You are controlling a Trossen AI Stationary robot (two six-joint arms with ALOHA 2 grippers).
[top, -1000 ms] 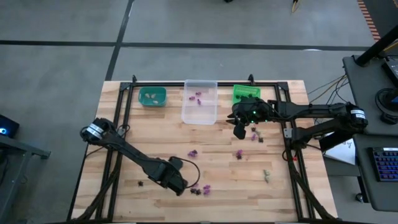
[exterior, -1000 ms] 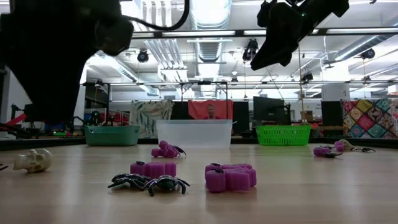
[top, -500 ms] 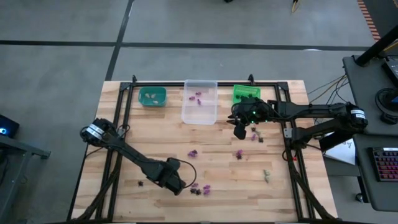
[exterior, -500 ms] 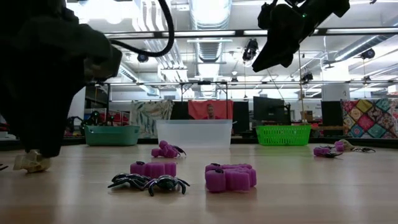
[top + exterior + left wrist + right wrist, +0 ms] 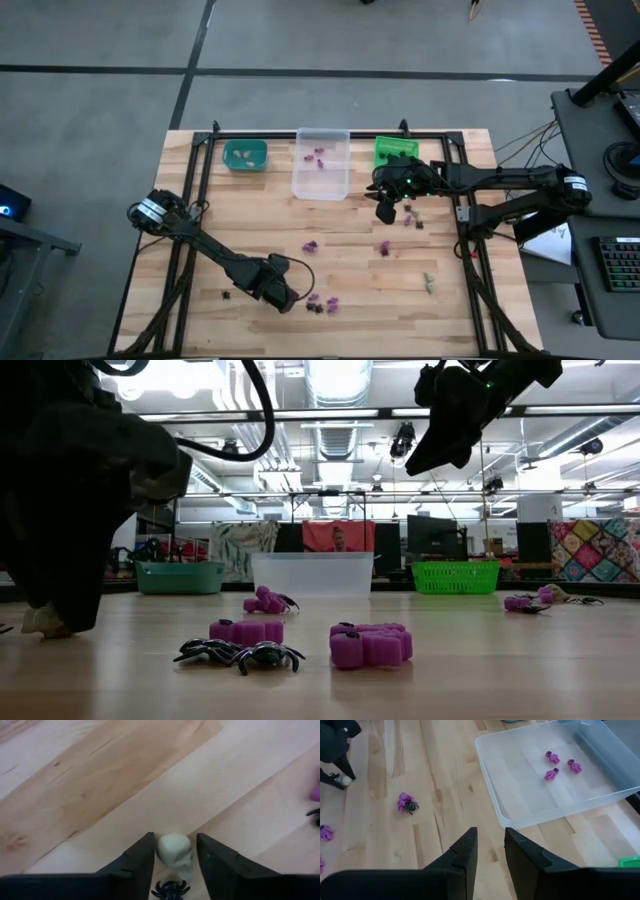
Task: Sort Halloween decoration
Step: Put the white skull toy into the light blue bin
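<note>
A pick is being made at the near edge of the table (image 5: 200, 210). The left gripper (image 5: 174, 857) is being set down over a pale beige skull (image 5: 175, 850); its fingers are standing apart, one on each side of the skull and close against it, not yet clamped. A black spider (image 5: 170, 888) is lying just in front of the skull, between the same fingers — the closing will probably need care so that only the skull is being taken. After that a lift and a carry to one of the bins at the far edge would be called for.

The right gripper (image 5: 489, 845) is being held in the air near the clear bin (image 5: 492, 757), fingers a little apart and nothing between them.

Three bins are being counted: teal (image 5: 245, 155), clear and green (image 5: 396, 149). Three purple pieces (image 5: 559, 766) are lying in the clear bin — on the wood, several more purple, black and beige trinkets are being left loose, too small to count surely.
</note>
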